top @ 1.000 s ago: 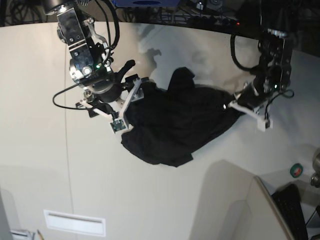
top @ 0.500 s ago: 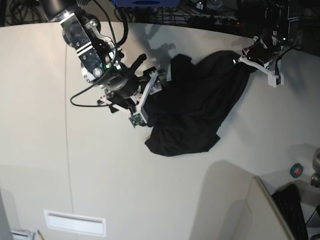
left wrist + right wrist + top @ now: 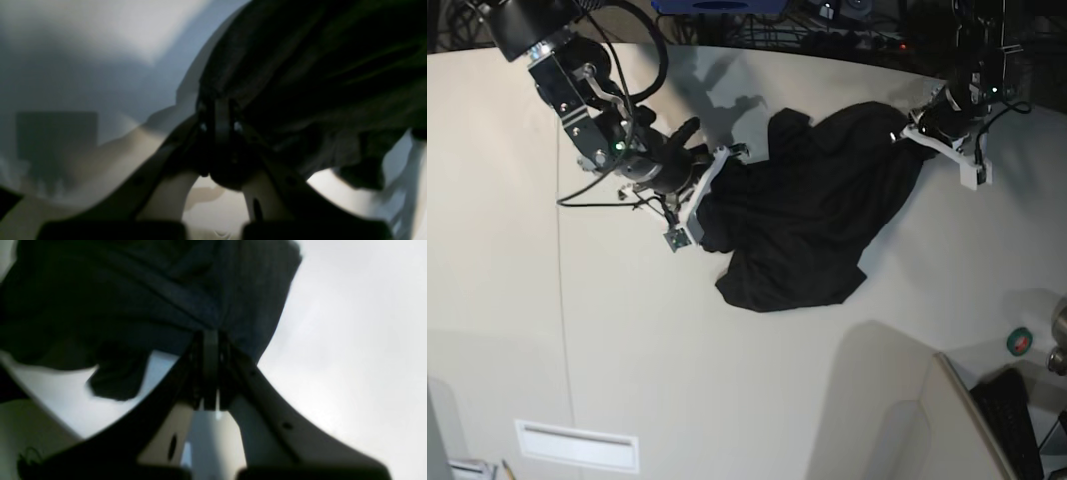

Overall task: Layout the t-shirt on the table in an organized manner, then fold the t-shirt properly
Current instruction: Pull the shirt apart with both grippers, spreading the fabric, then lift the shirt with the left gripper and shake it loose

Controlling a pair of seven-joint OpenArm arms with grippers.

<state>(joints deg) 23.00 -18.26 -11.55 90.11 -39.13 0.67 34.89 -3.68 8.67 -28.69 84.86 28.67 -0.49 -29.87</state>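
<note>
The black t-shirt [image 3: 807,215] lies bunched on the off-white table [image 3: 757,390], stretched between both arms. On the base view's right, my left gripper [image 3: 915,130] is shut on the shirt's far right corner; in the left wrist view its fingertips [image 3: 217,111] pinch dark fabric [image 3: 317,66]. At the shirt's left edge, my right gripper [image 3: 708,196] is shut on the cloth; the right wrist view shows its jaws [image 3: 210,338] closed with the t-shirt [image 3: 133,290] gathered between them. No graphic shows.
A thin seam [image 3: 562,300] runs down the table's left side. A white slot [image 3: 577,445] sits near the front edge. A beige raised panel [image 3: 897,400], a black keyboard [image 3: 1012,420] and a small green round object [image 3: 1019,341] stand at the front right. Cables line the far edge.
My right gripper went from open to shut on the shirt's left edge. The left arm carried its corner toward the far right, drawing the shirt out.
</note>
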